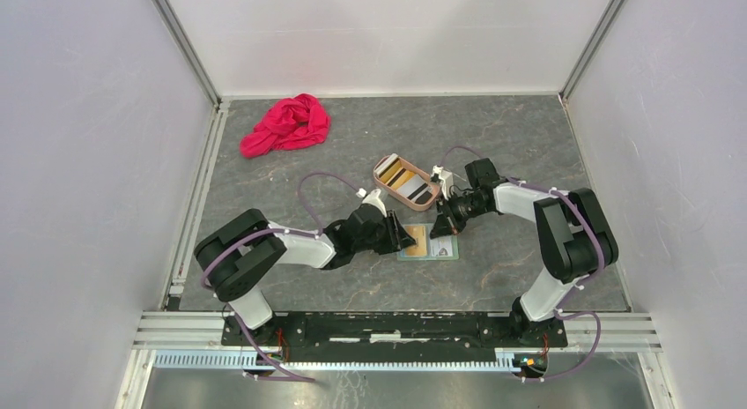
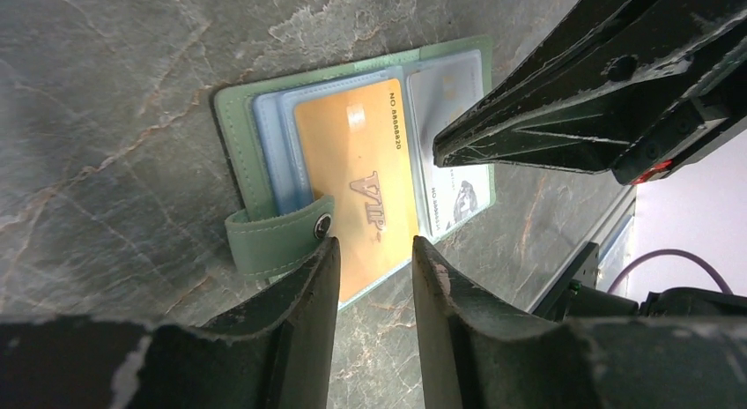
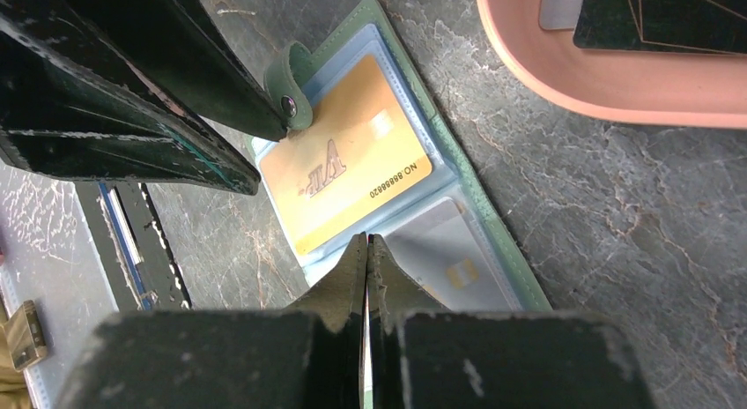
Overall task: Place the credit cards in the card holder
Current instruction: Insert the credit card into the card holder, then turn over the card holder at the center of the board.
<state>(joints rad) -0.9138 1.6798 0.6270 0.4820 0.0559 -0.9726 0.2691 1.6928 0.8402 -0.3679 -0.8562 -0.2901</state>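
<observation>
Top view: holder (image 1: 429,244) lies open and flat on the counter (image 1: 520,136), near the middle, just on the near side of the tray (image 1: 380,169); left jaws come in at its left edge, right jaws at its far right corner; both arms reach low toward it; tray holds more cards, a dark-and-gold one (image 1: 401,174) and a grey one (image 1: 422,191); red cloth (image 1: 286,125) bunched at the far left, well apart.

Left wrist view: holder (image 2: 236,131) open, light blue pockets facing up; orange card (image 2: 352,153) sits in the near pocket, marked VIP, with a number along one edge; tab (image 2: 269,240) folds over the holder's edge beside the card; left jaws stand a little apart above that edge, the card's end showing in the gap, nothing gripped; whether the tips touch the holder, cannot tell; right jaws enter from the right, tip low over the far pocket, where a grey card (image 2: 451,87) shows.

Right wrist view: right jaws pressed together, no gap, nothing seen between them; tips rest at the seam between the orange card (image 3: 343,167) and the grey card (image 3: 445,263); holder (image 3: 480,211) shows a green border around the blue; tab (image 3: 291,74) lies under the left jaws; tray (image 3: 608,87) close by at the upper right, a dark card (image 3: 661,17) inside.
</observation>
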